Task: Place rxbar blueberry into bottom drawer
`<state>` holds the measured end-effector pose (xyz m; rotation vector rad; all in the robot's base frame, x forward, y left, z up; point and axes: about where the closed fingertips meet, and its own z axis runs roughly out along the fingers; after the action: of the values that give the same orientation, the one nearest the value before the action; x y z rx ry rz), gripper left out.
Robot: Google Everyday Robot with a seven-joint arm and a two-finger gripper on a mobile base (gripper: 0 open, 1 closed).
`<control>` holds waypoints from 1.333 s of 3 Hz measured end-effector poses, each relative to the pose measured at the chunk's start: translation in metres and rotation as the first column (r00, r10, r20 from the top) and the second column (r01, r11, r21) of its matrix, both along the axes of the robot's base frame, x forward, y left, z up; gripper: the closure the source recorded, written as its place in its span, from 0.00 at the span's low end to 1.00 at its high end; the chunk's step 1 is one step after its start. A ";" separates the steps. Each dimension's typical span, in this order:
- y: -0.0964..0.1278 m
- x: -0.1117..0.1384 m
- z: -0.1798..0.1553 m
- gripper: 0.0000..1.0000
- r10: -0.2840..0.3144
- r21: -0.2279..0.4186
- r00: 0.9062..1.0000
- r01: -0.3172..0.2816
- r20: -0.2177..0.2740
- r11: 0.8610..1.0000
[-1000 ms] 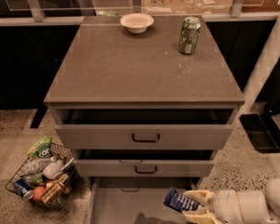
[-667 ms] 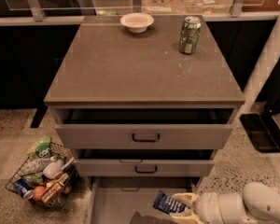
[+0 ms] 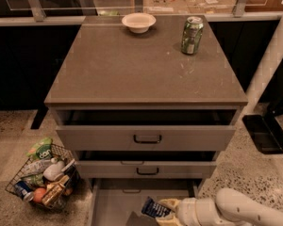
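The rxbar blueberry [image 3: 154, 208], a small dark blue wrapper with pale lettering, hangs over the pulled-out bottom drawer [image 3: 114, 200], a shallow grey tray at the foot of the cabinet. My gripper [image 3: 165, 211] comes in from the lower right on a white arm and is shut on the bar's right end, above the drawer's floor near its middle. The frame's bottom edge cuts off the lower finger and the drawer's front.
Two upper grey drawers [image 3: 147, 138] with dark handles stand slightly open above. On the cabinet top sit a green soda can [image 3: 192, 35] and a white bowl [image 3: 138, 21]. A wire basket [image 3: 41, 178] of groceries stands on the floor at left. A white post [image 3: 269, 65] rises at right.
My arm has carried the bar leftward, from the drawer's right side to above its middle.
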<state>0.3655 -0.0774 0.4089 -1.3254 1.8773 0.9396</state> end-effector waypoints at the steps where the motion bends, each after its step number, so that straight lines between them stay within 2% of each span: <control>1: 0.017 0.012 -0.040 1.00 0.001 -0.029 1.000 -0.001 -0.007 1.000; 2: 0.031 0.022 -0.085 1.00 -0.015 -0.048 0.999 0.014 -0.037 0.999; 4: 0.038 0.023 -0.093 1.00 -0.009 -0.026 0.999 0.008 -0.037 1.000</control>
<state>0.3882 -0.0392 0.3157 -1.3231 1.9277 0.9446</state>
